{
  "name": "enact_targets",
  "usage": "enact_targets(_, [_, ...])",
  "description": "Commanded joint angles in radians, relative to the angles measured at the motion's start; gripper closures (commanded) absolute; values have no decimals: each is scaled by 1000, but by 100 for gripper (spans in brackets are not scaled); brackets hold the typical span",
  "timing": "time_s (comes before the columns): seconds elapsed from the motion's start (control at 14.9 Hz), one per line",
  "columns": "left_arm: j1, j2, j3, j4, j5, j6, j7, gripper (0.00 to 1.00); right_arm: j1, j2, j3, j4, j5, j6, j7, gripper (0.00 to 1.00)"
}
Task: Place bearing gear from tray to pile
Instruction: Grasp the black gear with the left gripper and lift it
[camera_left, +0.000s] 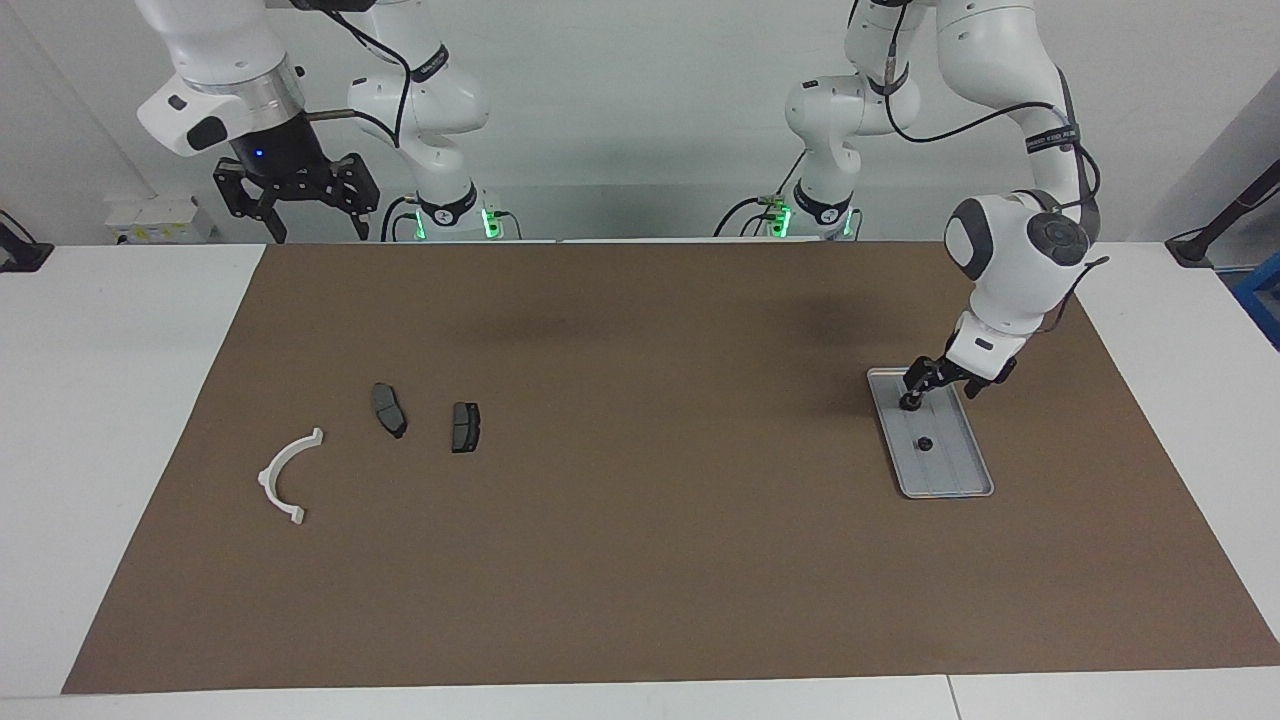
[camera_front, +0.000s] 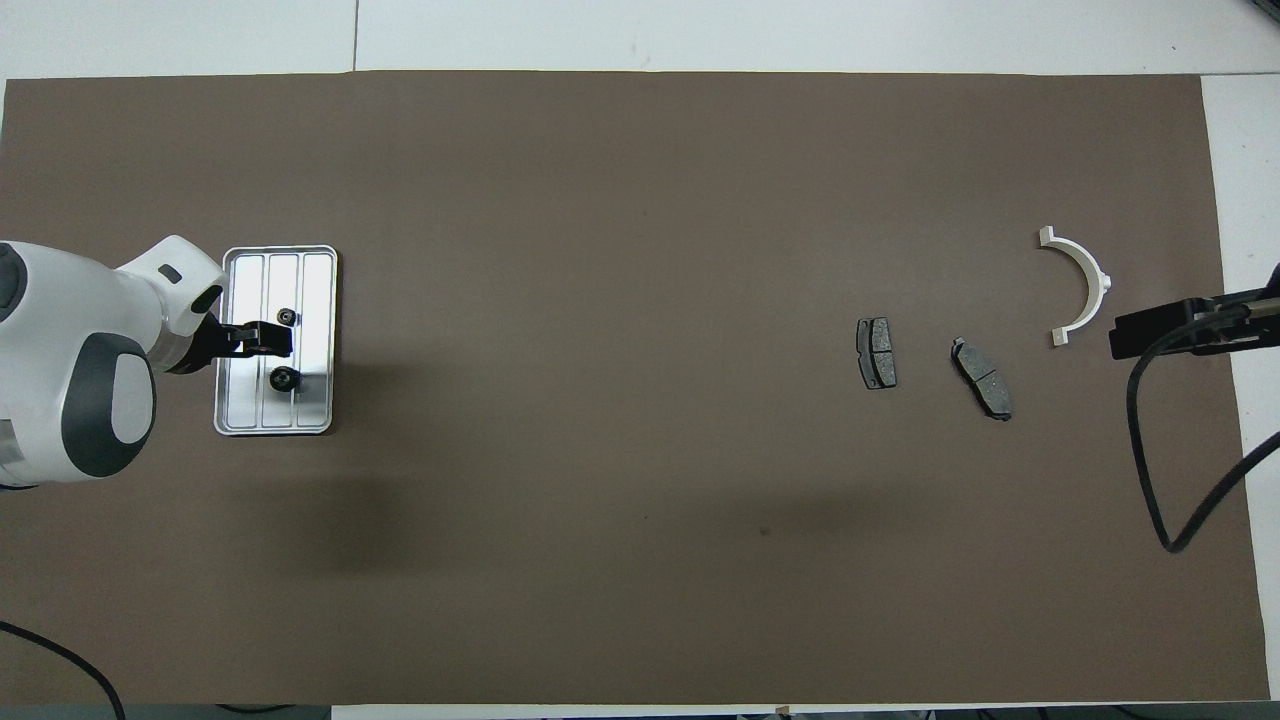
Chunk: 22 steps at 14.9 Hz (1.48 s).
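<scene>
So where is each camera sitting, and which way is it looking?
Facing view: sits high across the table and looks back at the robots; both arms show, cut off at the top, the left gripper down over the tray, the right gripper waiting in the air.
Overhead view: sits high above the robots' end and looks steeply down and forward; only the left arm's last part and gripper and the right gripper's tip show.
Both views share the tray, two small black parts, two dark pads and the white curved bracket, turned half around.

Ribbed silver tray lies flat at the left arm's end. It holds two black gears. The pile: white half-ring, two dark pads.
</scene>
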Motion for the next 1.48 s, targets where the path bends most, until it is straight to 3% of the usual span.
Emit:
enact_targets(0.0, [-9, 1, 6, -26, -13, 43, -12, 1, -16, -14, 5, -11, 16, 2, -17, 0])
enact_targets(0.27, [-12, 33, 6, -51, -13, 105, -33, 2, -16, -14, 5, -11, 16, 1, -17, 0])
enact_targets(0.81, [-67, 21, 3, -89, -15, 91, -93, 2, -16, -14, 5, -11, 18, 4, -15, 0])
enact_targets(1.41, [-37, 20, 6, -92, -15, 97, -63, 4, -16, -14, 5, -11, 18, 4, -12, 0])
